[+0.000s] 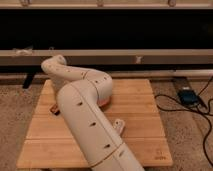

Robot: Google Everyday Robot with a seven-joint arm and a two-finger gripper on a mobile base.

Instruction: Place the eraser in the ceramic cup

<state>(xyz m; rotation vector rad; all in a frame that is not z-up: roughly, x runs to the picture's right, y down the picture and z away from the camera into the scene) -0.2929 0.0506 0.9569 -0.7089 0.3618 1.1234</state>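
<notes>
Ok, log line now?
gripper: hidden behind white robot arm, over left of wooden board | dark orange-edged eraser bar: beside arm

One arm (86, 117), one board (145, 127), one eraser (54, 110), one bowl (106, 102)

The board (135, 107) is pale wood in jointed strips, smooth and matt. The arm (90, 125) has an off-white plastic shell, smooth with a soft sheen. The gripper is hidden behind it. The eraser (54, 110) near the board's left edge looks dark and dull. The floor (187, 140) is speckled and rough-grained.
</notes>
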